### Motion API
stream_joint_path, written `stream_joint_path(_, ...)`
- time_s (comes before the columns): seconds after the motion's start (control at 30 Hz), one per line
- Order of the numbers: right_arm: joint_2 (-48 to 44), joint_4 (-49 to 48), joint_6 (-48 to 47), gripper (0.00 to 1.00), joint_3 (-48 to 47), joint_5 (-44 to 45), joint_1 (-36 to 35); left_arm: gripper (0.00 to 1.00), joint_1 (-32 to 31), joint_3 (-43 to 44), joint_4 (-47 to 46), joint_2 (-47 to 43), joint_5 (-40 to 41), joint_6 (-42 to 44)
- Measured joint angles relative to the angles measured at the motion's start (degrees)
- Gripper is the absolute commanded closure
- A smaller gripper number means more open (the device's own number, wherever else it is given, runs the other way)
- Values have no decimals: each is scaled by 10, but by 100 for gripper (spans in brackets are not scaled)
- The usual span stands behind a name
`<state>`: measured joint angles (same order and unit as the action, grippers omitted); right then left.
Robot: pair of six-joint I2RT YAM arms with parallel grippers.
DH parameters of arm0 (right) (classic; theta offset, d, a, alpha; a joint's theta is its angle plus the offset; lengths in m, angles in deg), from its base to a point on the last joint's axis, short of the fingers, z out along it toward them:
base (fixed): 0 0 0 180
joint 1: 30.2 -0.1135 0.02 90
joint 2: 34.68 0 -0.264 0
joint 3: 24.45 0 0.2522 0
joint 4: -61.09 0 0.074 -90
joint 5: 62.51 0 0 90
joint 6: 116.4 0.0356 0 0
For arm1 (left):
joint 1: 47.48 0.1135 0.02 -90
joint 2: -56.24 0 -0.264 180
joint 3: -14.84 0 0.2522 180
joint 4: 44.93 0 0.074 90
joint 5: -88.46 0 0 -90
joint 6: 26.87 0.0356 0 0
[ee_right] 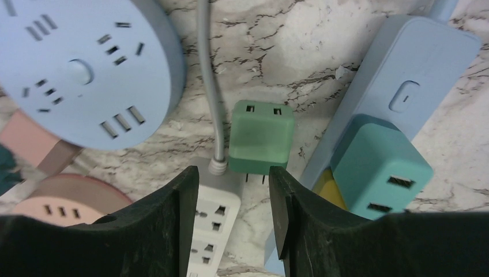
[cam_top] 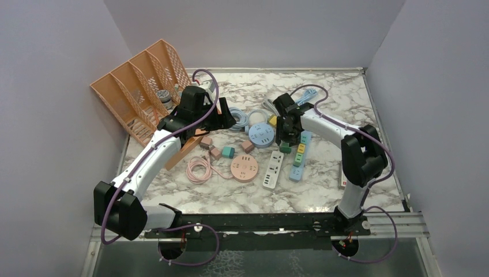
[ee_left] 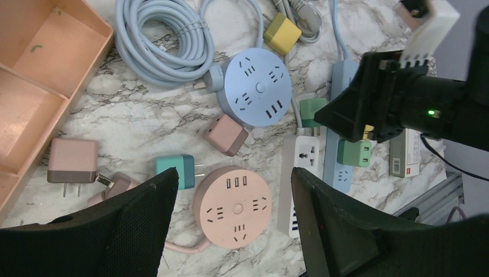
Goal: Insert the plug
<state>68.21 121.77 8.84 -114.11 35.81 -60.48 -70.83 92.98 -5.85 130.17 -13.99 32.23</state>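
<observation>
Right pincer: jaws part open, nothing clamped, hanging above the desk. The green plug lies flat on the marble under the gap, prongs pointing toward the pincer, not in any socket. Can't tell whether the fingers touch it; they look clear of it.

- Just beside the plug's prong end: the cable end of the white power strip, its grey cord running up past the plug's left side.
- Left of that: the blue round socket.
- Right of it: the blue power strip, with a teal adapter plugged in and a yellow one next to it.

Left pincer: jaws wide, empty, held above the desk. Below the gap is the pink round socket.

- Near it: a teal plug, a pink cube, and a pink adapter farther left.
- Beyond: a coiled blue cable and a yellow cube.

An orange file rack stands at the far left of the desk.
</observation>
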Motion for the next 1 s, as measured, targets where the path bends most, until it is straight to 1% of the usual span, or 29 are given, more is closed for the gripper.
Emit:
stream_joint_path(0.13, 32, 6, 23, 53, -1, 17, 0, 26, 0, 0, 0, 0, 0, -1)
stream_joint_path(0.43, 43, 13, 42, 53, -8, 44, 0, 26, 0, 0, 0, 0, 0, -2)
stream_joint_path(0.7, 56, 14, 45, 47, -9, 59, 0, 26, 0, 0, 0, 0, 0, -2)
stream_joint_path(1.0, 65, 6, 40, 43, -9, 64, 0, 26, 0, 0, 0, 0, 0, -3)
